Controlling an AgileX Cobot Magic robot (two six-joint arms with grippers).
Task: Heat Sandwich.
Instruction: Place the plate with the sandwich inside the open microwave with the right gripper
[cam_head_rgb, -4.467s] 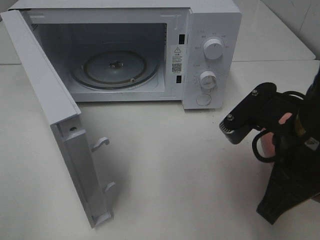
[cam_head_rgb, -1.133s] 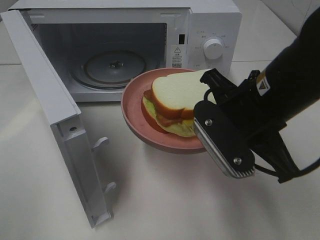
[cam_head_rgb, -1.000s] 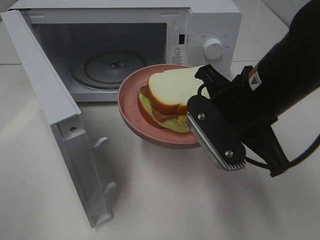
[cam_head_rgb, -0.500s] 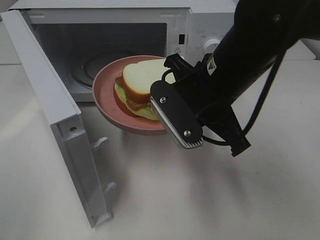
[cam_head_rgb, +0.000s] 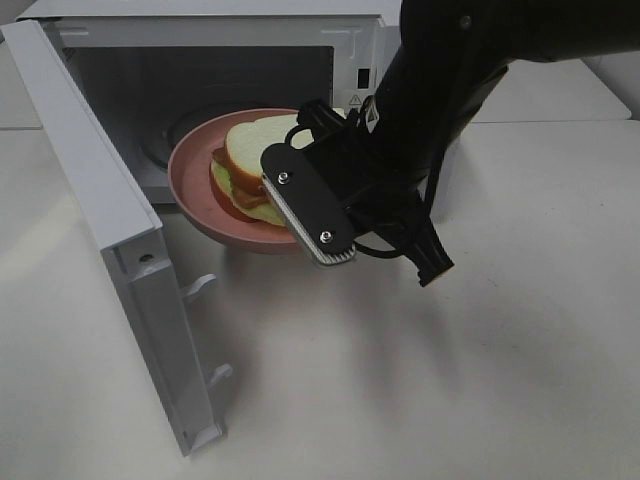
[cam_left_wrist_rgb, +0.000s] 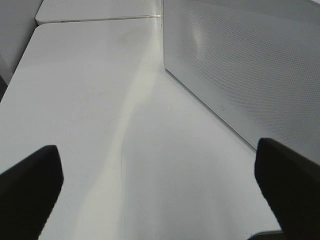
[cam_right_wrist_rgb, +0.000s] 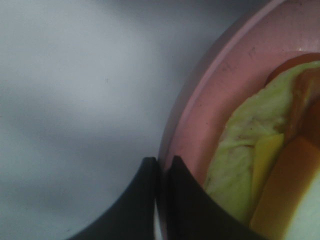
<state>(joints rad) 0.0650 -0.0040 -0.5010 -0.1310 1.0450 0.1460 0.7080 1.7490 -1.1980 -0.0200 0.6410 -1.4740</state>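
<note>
Here, the right hand (cam_right_wrist_rgb: 161, 172) is clenched on the rim of a pink plate (cam_head_rgb: 195, 185), holding the sandwich (cam_head_rgb: 250, 155) at the mouth of the open microwave (cam_head_rgb: 345, 50). Pinched by one edge only, the plate could tilt or catch on the opening and shed the sandwich. The left hand (cam_left_wrist_rgb: 160, 195) hangs released.

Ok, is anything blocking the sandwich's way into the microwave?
Nothing visible does. The door is swung wide to the left, and the cavity opening is unobstructed. The pink plate carrying the sandwich, clamped at its rim by the right tool, sits right at the opening.
</note>
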